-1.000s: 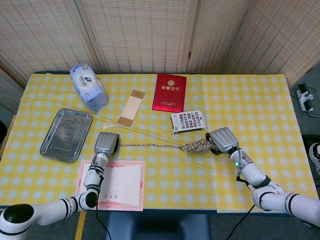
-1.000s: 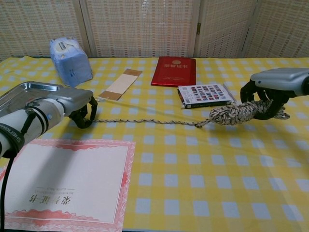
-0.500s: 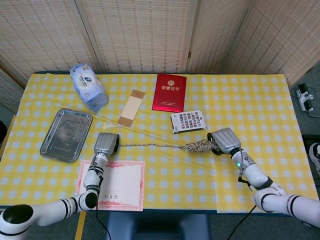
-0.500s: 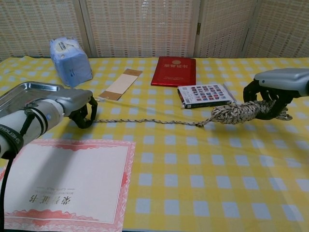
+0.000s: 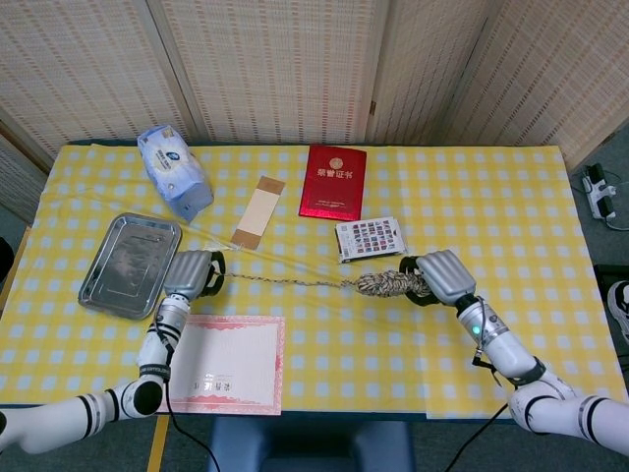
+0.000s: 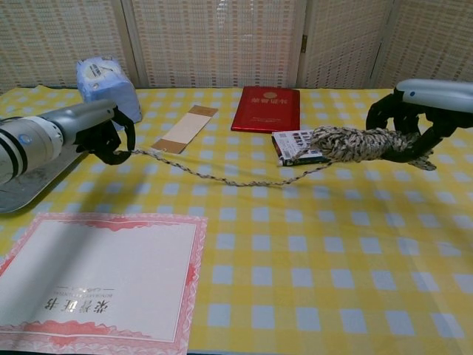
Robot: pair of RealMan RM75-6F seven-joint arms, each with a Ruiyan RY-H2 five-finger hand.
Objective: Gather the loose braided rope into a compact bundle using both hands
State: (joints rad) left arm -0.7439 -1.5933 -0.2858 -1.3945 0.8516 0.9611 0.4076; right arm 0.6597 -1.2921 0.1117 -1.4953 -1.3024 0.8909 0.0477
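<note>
A speckled braided rope [image 6: 222,174] runs across the yellow checked table. Its right part is wound into a thick bundle [image 6: 355,143] [image 5: 386,283]. My right hand [image 6: 421,118] [image 5: 437,276] grips that bundle and holds it raised above the cloth, in front of the card box. The loose strand sags from the bundle down to the table and rises to my left hand [image 6: 92,133] [image 5: 192,272], which holds the rope's left end lifted beside the tray.
A metal tray [image 5: 130,264] lies left of my left hand. A certificate sheet [image 5: 228,363] sits at the front left. Behind the rope are a patterned card box [image 5: 371,238], a red booklet [image 5: 333,182], a tan strip [image 5: 258,211] and a blue wipes pack [image 5: 174,169].
Both hands have risen off the table. The left hand moved straight up with the rope end; the right hand lifted the bundle, and the strand now sags between them.
</note>
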